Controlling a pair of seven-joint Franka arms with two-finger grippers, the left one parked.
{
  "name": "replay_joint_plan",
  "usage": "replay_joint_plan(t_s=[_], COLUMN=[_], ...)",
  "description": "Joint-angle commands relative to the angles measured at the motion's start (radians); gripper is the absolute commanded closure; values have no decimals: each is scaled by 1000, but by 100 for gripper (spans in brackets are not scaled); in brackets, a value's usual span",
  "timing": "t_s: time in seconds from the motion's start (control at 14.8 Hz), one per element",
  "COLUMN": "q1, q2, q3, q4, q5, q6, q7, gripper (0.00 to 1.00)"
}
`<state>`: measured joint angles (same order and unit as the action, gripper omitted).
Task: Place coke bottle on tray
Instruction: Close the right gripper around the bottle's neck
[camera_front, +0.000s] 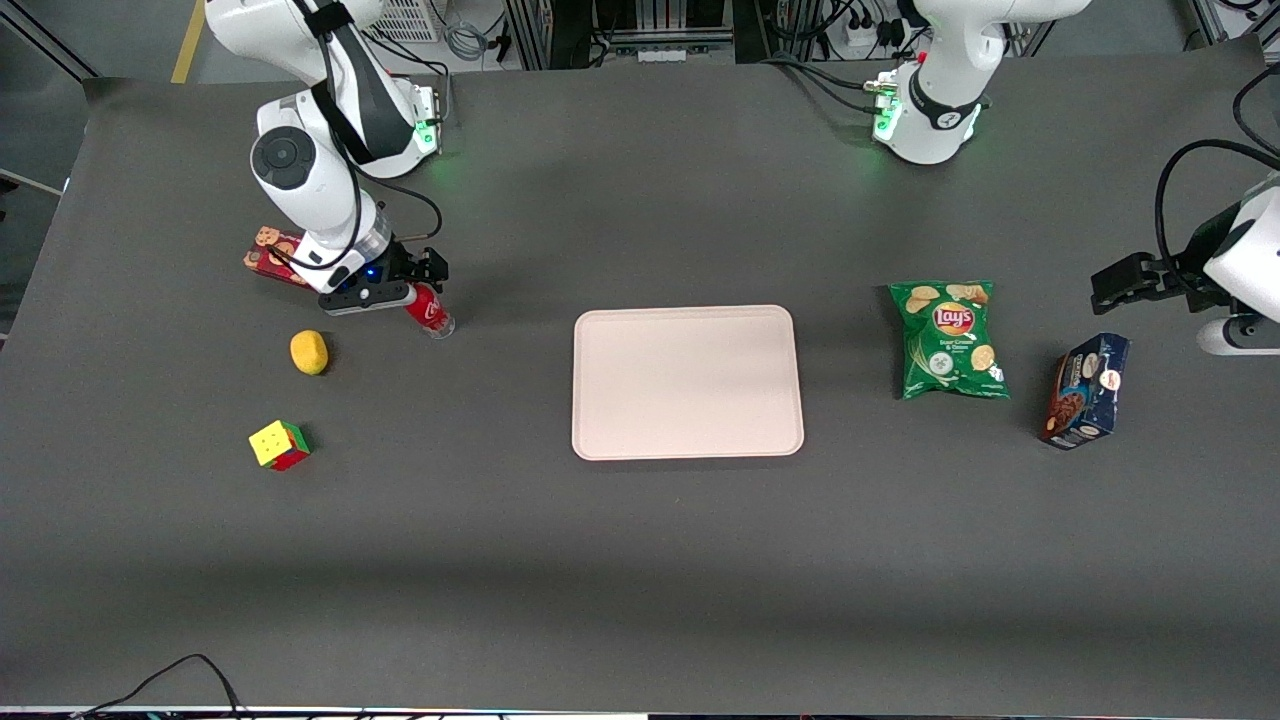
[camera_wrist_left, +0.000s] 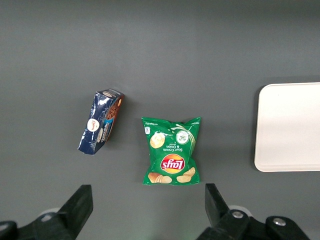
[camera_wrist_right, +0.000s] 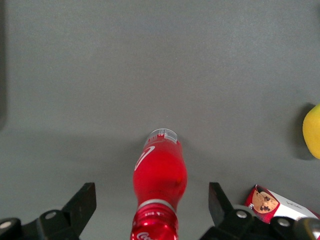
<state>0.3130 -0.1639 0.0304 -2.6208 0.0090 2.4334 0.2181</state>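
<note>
The coke bottle (camera_front: 430, 312) stands on the grey table, red with white script and a clear base, toward the working arm's end. In the right wrist view the bottle (camera_wrist_right: 159, 185) sits midway between the two black fingers (camera_wrist_right: 82, 205), with a gap on each side. My gripper (camera_front: 418, 290) is open, directly over the bottle's cap, touching nothing. The pale pinkish-beige tray (camera_front: 688, 382) lies flat and bare at the table's middle, well apart from the bottle. Its edge also shows in the left wrist view (camera_wrist_left: 290, 127).
A red cookie box (camera_front: 270, 256) lies under the working arm, also in the right wrist view (camera_wrist_right: 272, 202). A yellow lemon (camera_front: 309, 352) and a colour cube (camera_front: 279, 445) lie nearer the front camera. A green Lay's bag (camera_front: 950, 340) and a dark blue box (camera_front: 1087, 390) lie toward the parked arm's end.
</note>
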Motion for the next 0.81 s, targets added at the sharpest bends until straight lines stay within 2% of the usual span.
replay_joint_plan(t_s=[0.0,0.27,0.54,0.74], q1=[-20,-23,-23,-20], q2=[-17,-17,-14,-8], q3=[6,6,6,6], q4=[-22,-28,-18,-4], q5=[6,6,5,2], q6=[-4,-5,-4,-4], q7=[-66,-75,-75,-75], gripper=[0,2,10,22])
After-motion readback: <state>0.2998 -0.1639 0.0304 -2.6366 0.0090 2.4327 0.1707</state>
